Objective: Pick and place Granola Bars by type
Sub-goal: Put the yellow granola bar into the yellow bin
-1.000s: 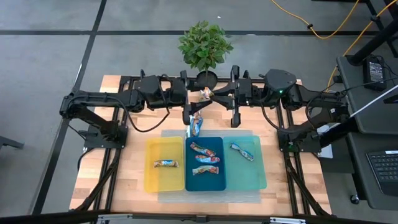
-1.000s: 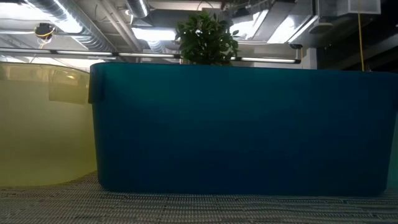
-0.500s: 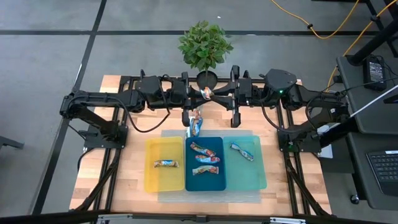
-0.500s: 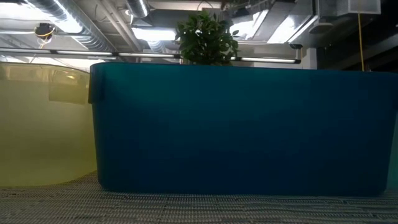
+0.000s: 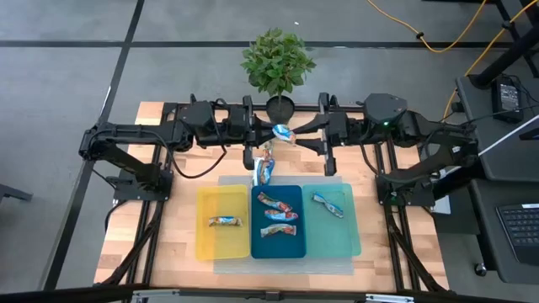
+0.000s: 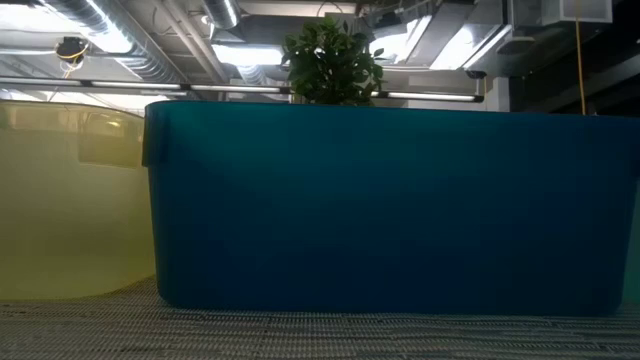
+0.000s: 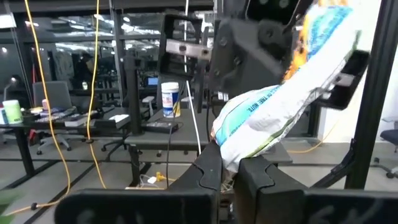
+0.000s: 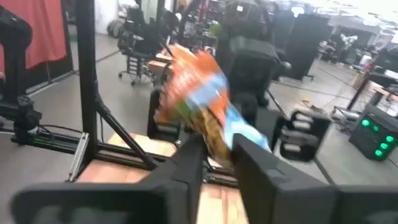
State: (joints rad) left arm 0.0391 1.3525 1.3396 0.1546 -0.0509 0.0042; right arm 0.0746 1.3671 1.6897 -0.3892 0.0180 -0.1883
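Observation:
A granola bar (image 5: 284, 132) in a white, blue and orange wrapper hangs high above the table's far middle, between my two grippers. My left gripper (image 5: 271, 131) is shut on its left end. My right gripper (image 5: 296, 135) stands open at its right end, one finger on either side. Two more bars (image 5: 264, 166) lie heaped behind the dark blue tray (image 5: 257, 240). That tray holds three bars (image 5: 279, 215). One bar (image 5: 224, 221) lies in the yellow tray (image 5: 204, 240) and one (image 5: 328, 204) in the teal tray (image 5: 347, 236). My left gripper pinches the bar's near end (image 7: 231, 154) between its two fingers (image 7: 208, 171), coming level from the table's left. The bar sticks out past the fingertips, slanting upward toward the right gripper, clear of the table. My right gripper: its fingers (image 8: 186, 165) flank the bar's other end (image 8: 214, 134); whether they touch it I cannot tell.
A potted plant (image 5: 277, 63) stands at the table's far edge, just behind both grippers. The three trays sit side by side on a clear mat (image 5: 337, 178) in the near middle. In the low view the blue tray's wall (image 6: 380, 200) fills the picture.
My left gripper has taken hold of the bar's left end. My right arm has drawn back a little toward the table's right edge. The bar has stayed up between the two grippers, shifted slightly rightward.

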